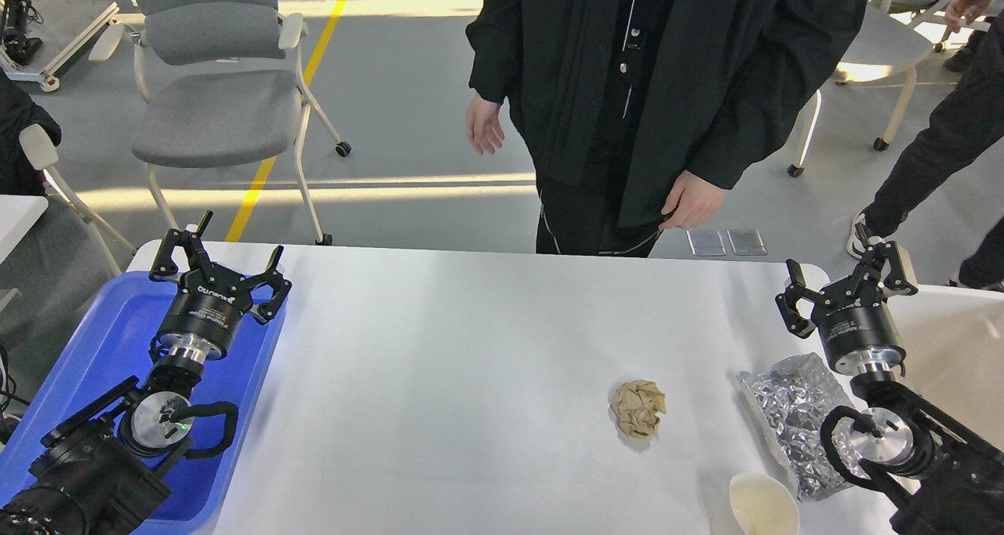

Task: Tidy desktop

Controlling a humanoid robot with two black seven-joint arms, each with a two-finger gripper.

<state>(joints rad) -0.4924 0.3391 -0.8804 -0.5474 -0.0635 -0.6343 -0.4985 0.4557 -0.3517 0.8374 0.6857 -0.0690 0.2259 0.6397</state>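
My left gripper (220, 264) hangs with its fingers spread wide and holds nothing; it is above the far end of a blue tray (118, 323) at the left edge of the desktop (471, 347). My right gripper (851, 284) is also spread wide and empty, near the far right corner. Just beside my right arm, on its near left side, a crumpled silver foil bag (788, 409) lies flat. Left of it rests a brown paper ball (638, 408), apart from the bag. At the near edge stands a cream paper cup (762, 507), partly cut off. The desktop is white and smooth and fills the near half of the view. Beyond its far edge stands a person in black clothes (667, 88) on a grey floor (408, 88) with a yellow line (302, 72), and a grey chair (220, 88) is at the far left.
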